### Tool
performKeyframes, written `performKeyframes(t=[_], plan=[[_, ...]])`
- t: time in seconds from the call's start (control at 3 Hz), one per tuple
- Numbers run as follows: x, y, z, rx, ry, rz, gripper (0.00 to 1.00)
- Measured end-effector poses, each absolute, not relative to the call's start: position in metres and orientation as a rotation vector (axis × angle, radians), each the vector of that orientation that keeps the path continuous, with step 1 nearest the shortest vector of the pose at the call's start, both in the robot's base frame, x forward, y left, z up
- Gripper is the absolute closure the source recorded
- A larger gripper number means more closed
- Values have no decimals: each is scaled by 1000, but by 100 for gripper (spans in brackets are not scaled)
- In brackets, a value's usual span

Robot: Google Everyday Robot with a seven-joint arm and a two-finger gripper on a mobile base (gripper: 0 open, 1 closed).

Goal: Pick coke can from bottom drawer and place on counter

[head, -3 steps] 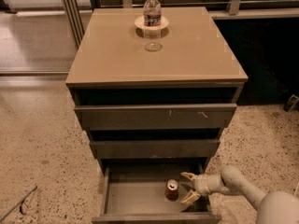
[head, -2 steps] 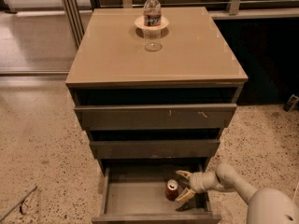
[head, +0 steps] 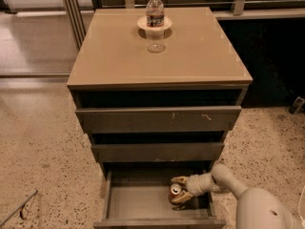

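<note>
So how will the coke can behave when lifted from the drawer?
The coke can stands upright in the bottom drawer with the gripper at it; a sideways nudge could tip it. Its round, smooth metal body would probably roll once down and may slip. Thin walls likely dent if squeezed hard.

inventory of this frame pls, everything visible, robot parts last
cabinet: 1, grey-brown, centre, three drawers
counter: 1, glossy tan, cabinet top
water bottle: 1, clear, upright near the counter's middle
round dish: 1, cream, behind the bottle
bottom drawer: 1, grey-brown, pulled open
coke can: 1, red-brown with silver top, upright in the bottom drawer, right side
floor: speckled beige, around the cabinet
thin rod: 1, dark, on the floor, lower left
arm: 1, off-white, reaching in from lower right
tool: 1, yellowish, inside the bottom drawer at the coke can
</note>
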State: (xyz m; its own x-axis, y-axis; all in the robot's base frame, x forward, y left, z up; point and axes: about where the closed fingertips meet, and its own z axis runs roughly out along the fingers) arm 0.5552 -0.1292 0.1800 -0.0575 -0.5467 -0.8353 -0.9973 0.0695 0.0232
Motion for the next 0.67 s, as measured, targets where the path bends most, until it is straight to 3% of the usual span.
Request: performKeyframes(t=[0.33, 0.67], plan=[[556, -129, 180, -1553, 1684, 862, 62], [555, -128, 181, -1552, 1683, 863, 93]])
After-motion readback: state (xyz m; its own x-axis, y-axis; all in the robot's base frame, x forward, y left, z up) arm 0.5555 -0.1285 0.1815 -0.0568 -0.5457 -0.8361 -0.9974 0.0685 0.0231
